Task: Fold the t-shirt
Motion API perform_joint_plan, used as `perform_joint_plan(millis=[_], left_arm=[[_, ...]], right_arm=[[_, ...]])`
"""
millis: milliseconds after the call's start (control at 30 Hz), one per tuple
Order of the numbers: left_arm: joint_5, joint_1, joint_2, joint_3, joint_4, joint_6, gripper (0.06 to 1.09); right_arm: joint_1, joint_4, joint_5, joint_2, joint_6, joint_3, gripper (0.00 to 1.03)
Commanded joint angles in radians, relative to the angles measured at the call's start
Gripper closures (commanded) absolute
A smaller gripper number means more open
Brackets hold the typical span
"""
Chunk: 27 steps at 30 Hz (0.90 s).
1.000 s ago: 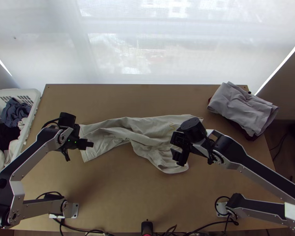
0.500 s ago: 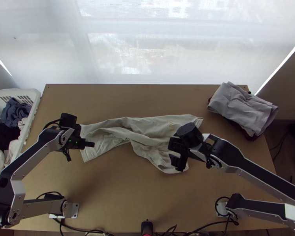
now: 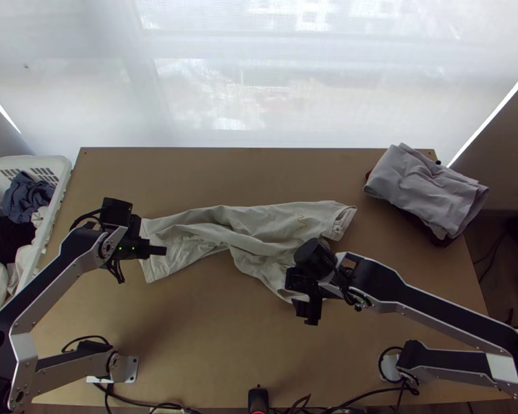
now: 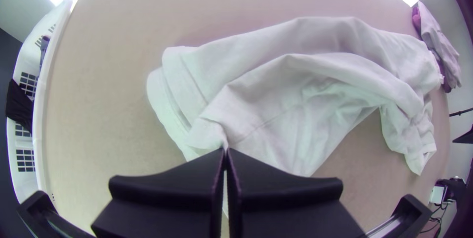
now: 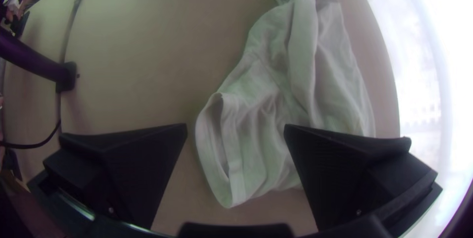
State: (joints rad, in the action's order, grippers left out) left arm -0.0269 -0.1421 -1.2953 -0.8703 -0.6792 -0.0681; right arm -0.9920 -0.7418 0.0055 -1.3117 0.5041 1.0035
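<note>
right jaws parted, t-shirt [image 3: 259, 241] partly hidden beneath

Light wooden table [image 3: 210, 345] | cream t-shirt [image 3: 266, 241], rumpled, mid-table | grey-topped cloth pile [image 3: 425, 190], far right corner

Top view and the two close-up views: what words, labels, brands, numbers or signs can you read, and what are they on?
I can read no text in any of them.
T-shirt: a small yellowish mark on the pale cloth, too small to tell whether it is lettering or a drawing.
Folded grey cloth: no lettering that I can make out.
</note>
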Motion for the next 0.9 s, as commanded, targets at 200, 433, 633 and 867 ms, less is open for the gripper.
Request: perform_joint_plan(millis=[200,433,633,867], left_arm=[[-0.001,-0.002,0.037,-0.009,-0.036,-0.001,1.05],[-0.002,0.006,0.048,-0.016,-0.056,0.008,1.05],[-0.001,0.015,0.064,-0.016,-0.065,0.017,1.05],[-0.001,0.012,0.077,-0.016,-0.069,0.027,1.05]], right_arm=[[-0.033,0.159,-0.059,-0.199,-0.062,-0.019,0.13],[-0.031,0.245,-0.058,-0.294,-0.055,-0.032,0.21],[-0.011,0.266,-0.05,-0.31,-0.042,-0.069,0.33],[0.003,0.277,-0.024,-0.281,-0.027,-0.114,0.48]])
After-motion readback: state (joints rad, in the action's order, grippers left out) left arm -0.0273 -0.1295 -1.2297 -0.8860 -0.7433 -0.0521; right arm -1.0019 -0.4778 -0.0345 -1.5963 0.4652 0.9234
